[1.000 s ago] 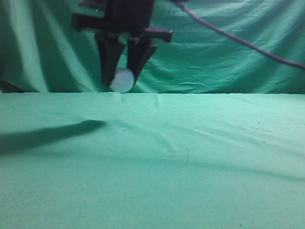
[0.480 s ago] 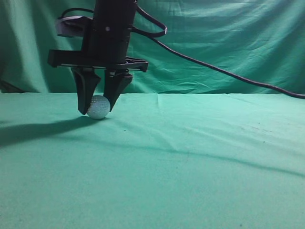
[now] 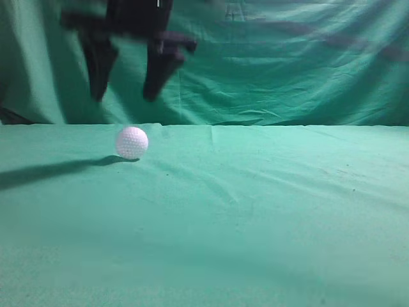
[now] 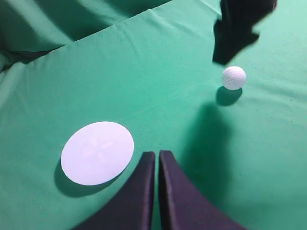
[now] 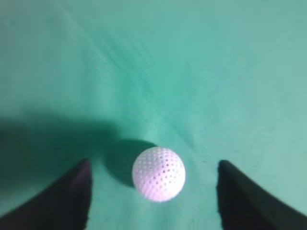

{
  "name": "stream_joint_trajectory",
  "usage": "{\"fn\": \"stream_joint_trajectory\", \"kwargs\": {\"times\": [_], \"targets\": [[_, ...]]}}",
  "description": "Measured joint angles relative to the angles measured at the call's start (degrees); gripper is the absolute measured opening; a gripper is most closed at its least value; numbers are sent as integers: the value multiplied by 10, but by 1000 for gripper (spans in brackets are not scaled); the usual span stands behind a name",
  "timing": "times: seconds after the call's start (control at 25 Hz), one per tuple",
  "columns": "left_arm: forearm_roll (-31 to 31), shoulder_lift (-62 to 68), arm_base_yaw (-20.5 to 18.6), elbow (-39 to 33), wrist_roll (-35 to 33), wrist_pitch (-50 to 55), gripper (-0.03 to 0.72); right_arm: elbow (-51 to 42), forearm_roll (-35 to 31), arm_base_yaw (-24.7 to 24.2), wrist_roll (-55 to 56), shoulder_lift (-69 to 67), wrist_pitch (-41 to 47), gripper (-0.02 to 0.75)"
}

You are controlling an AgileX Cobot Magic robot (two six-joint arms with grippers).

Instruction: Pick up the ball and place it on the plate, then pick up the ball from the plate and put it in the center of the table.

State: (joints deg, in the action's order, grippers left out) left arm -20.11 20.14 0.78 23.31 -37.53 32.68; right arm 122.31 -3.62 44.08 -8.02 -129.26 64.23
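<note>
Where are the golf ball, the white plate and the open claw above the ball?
golf ball (image 3: 131,142): exterior view, middle of its dimpled face.
white plate (image 4: 97,152): left wrist view, centre of the flat disc.
right end effector (image 3: 128,77): exterior view, midway between its two spread fingertips.

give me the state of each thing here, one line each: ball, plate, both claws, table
ball: resting on the table, free, nothing touching it
plate: flat on the cloth, empty, apart from the ball
right claw: open, raised above the ball, blurred in the exterior view
left claw: shut, fingers together, holding nothing, hovering near the plate
table: covered in green cloth, slightly wrinkled
</note>
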Motion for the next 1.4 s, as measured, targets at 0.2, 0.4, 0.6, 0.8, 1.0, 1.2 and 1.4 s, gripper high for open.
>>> {"fn": "stream_joint_trajectory", "kwargs": {"times": [0.2, 0.4, 0.6, 0.8, 1.0, 1.2, 1.4], "targets": [[0, 0, 0, 0, 22, 0, 0, 11, 13, 0, 2, 108, 52, 124], [-17, 0, 0, 0, 29, 0, 0, 11, 22, 0, 7, 214, 78, 0], [-52, 0, 4, -15, 6, -8, 0, 4, 26, 0, 34, 306, 84, 0], [-90, 0, 32, -49, -77, -21, 0, -61, 41, 0, 47, 404, 85, 0], [-117, 0, 33, -51, -54, -37, 0, -159, 45, 0, 55, 491, 87, 0], [-137, 0, 48, -51, -33, -39, 0, -307, 44, 0, 57, 595, 61, 0], [-137, 0, 49, -51, -32, -9, 0, -477, 42, 0, 61, 738, -37, 0]]}}
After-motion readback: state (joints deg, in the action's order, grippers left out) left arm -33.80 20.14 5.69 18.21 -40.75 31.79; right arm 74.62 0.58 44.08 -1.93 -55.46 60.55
